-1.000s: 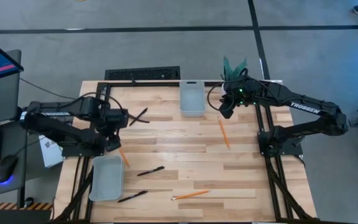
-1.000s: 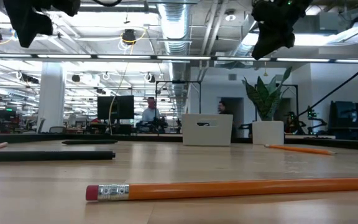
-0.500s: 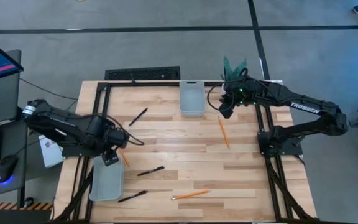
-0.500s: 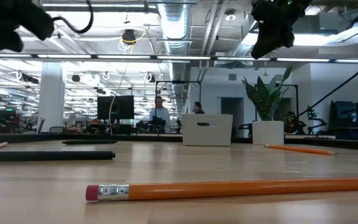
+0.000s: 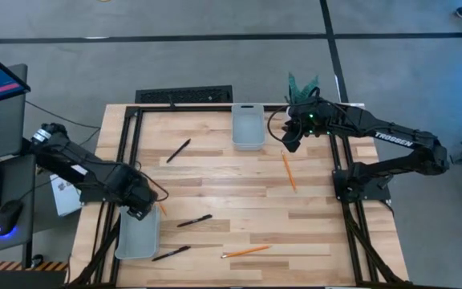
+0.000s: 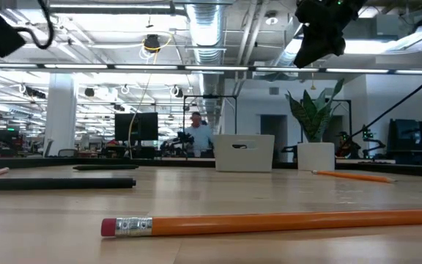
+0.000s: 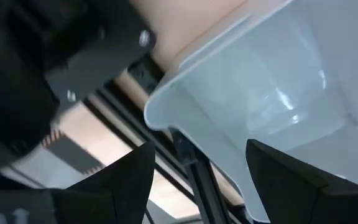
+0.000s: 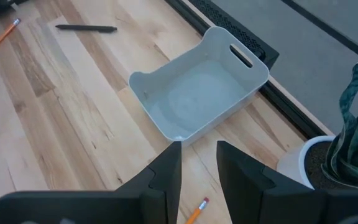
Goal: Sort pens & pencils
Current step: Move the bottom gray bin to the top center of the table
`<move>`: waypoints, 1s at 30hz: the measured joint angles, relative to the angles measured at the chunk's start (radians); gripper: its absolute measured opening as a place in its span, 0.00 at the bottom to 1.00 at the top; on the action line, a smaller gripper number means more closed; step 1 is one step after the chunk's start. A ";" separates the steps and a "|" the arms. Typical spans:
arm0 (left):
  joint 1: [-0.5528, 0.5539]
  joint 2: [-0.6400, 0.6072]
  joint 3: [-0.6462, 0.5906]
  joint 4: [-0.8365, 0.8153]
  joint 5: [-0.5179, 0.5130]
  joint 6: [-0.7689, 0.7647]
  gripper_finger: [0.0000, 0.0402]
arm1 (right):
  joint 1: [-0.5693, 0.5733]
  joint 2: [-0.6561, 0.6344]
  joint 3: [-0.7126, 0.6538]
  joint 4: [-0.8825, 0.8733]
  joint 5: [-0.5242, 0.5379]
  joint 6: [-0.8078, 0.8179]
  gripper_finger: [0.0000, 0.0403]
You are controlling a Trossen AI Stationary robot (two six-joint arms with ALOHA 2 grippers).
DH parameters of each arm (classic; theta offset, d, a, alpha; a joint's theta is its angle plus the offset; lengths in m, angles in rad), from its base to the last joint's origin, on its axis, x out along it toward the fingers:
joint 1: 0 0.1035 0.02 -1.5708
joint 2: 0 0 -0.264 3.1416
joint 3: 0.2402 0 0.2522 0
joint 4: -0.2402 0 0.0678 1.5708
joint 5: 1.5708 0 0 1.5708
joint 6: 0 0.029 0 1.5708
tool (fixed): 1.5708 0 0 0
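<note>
Three black pens lie flat on the wooden table: one far left (image 5: 178, 150), two near the front (image 5: 194, 220) (image 5: 171, 253). Of the orange pencils, one lies at the right (image 5: 289, 171) and one at the front (image 5: 245, 251). A third (image 5: 160, 205) is partly hidden beside my left gripper. My left gripper (image 5: 137, 210) (image 7: 194, 186) stands open and empty above the far end of the near-left grey tray (image 5: 137, 234) (image 7: 278, 93). My right gripper (image 5: 293, 138) (image 8: 199, 180) hovers open and empty, right of the far grey tray (image 5: 248, 126) (image 8: 197, 93).
A potted plant (image 5: 301, 87) (image 8: 353, 124) stands at the far right corner, just behind my right gripper. A black keyboard (image 5: 184, 95) lies beyond the far edge. The middle of the table is bare wood. In the low view a person (image 6: 196, 136) stands in the room behind.
My left gripper has swung from beside the far-left pen toward the table's near edge and sunk lower, rolling its wrist. It now hangs over the near-left tray's far end, still open. No pen or pencil has moved.
</note>
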 joint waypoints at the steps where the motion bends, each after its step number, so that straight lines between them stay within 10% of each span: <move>1: -0.017 0.000 -0.006 0.004 0.005 -0.038 0.61 | -0.002 0.000 0.000 0.001 0.000 0.000 0.31; 30: -0.171 0.001 -0.294 0.372 0.025 -0.517 0.61 | -0.006 0.000 0.000 0.034 0.000 -0.020 0.30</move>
